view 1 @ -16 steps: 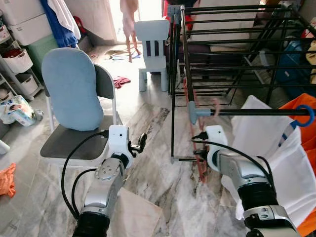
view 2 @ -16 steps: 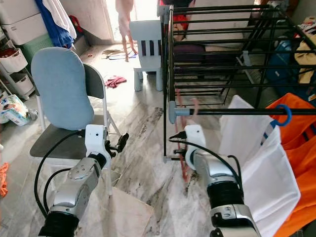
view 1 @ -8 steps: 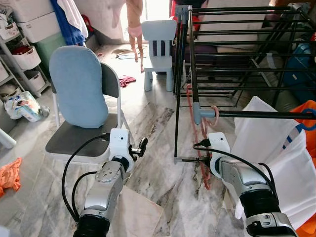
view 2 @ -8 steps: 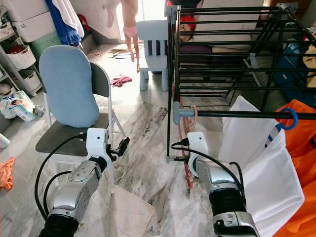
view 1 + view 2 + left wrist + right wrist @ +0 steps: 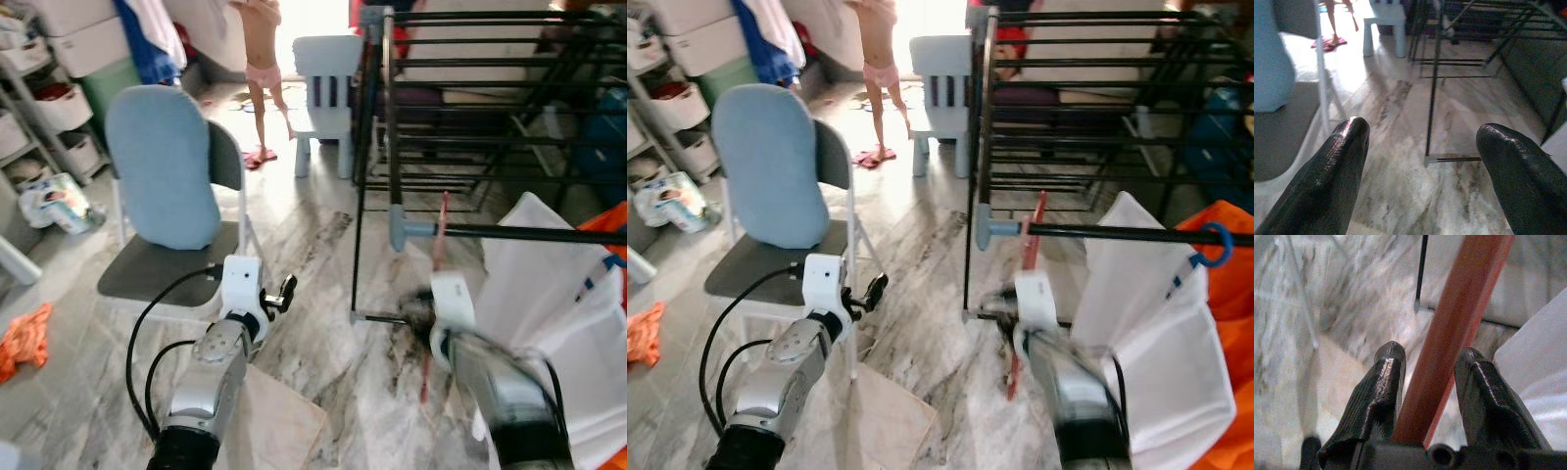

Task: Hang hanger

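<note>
A thin red hanger (image 5: 438, 230) stands nearly upright across the black rail (image 5: 519, 233) of the drying rack, close to the rail's grey end cap. Its lower end reaches down toward the floor. My right gripper (image 5: 421, 308) is blurred just below the rail and is shut on the hanger. In the right wrist view the red hanger (image 5: 1459, 323) runs between the right gripper's (image 5: 1430, 352) two fingers. My left gripper (image 5: 284, 291) hovers open over the marble floor beside the chair, and the left gripper (image 5: 1422, 129) holds nothing.
A white garment (image 5: 549, 294) and an orange one (image 5: 1225, 294) hang on the same rail to the right. A chair with a blue cushion (image 5: 162, 166) stands on my left. A person (image 5: 263, 59) stands by a small white chair (image 5: 325, 78) farther off. An orange cloth (image 5: 24, 338) lies on the floor.
My right arm has moved fast and is now blurred; the hanger has swung from hanging slack to standing up across the rail. The person has stepped closer. The camera has shifted slightly.
</note>
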{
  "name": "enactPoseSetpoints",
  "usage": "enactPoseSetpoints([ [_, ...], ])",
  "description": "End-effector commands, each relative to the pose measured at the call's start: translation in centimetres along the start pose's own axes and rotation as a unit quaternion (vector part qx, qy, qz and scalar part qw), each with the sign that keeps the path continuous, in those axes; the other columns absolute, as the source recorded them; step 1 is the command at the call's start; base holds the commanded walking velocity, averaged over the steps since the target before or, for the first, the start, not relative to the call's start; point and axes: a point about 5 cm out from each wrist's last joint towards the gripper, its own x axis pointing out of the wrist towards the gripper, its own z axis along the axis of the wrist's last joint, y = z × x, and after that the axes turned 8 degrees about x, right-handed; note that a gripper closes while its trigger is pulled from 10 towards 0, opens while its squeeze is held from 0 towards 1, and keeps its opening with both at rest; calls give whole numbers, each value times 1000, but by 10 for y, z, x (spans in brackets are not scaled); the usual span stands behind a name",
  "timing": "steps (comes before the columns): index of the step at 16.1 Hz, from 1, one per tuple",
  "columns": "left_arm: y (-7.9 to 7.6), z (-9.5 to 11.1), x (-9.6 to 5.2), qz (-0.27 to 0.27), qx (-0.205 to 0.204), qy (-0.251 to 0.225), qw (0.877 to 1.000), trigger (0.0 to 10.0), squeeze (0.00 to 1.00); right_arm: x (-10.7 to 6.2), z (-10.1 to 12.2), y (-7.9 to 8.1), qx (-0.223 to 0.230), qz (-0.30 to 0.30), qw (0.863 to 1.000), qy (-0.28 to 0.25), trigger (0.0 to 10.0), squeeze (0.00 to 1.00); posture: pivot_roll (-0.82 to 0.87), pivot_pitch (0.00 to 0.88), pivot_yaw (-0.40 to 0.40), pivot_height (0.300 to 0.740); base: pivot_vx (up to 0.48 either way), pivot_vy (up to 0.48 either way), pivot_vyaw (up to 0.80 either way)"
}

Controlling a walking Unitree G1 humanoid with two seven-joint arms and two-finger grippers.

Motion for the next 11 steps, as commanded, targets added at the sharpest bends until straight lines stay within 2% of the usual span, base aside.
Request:
enactPoseSetpoints([
  [1,1,3,0,0,5,-5,1000,10000,0,-5,6,5,-12,10,1000,-20,10000,1000,-198,0,47,740,0,0,0],
  [4,-1,1,1,-2,9,1,1000,10000,0,-17,-1,10,-24,21,998,-50,10000,1000,-203,0,56,740,0,0,0],
  [8,-1,-1,-1,-2,10,4,1000,10000,0,-32,4,7,-40,17,993,-105,10000,1000,-208,0,65,740,0,0,0],
  [10,3,1,-8,9,18,-6,1000,10000,0,-43,3,5,-29,15,991,-132,10000,1000,-212,0,79,740,0,0,0],
  [11,12,7,-20,27,29,-25,999,10000,0,-48,8,9,-21,18,988,-154,10000,1000,-204,0,82,740,0,0,0],
])
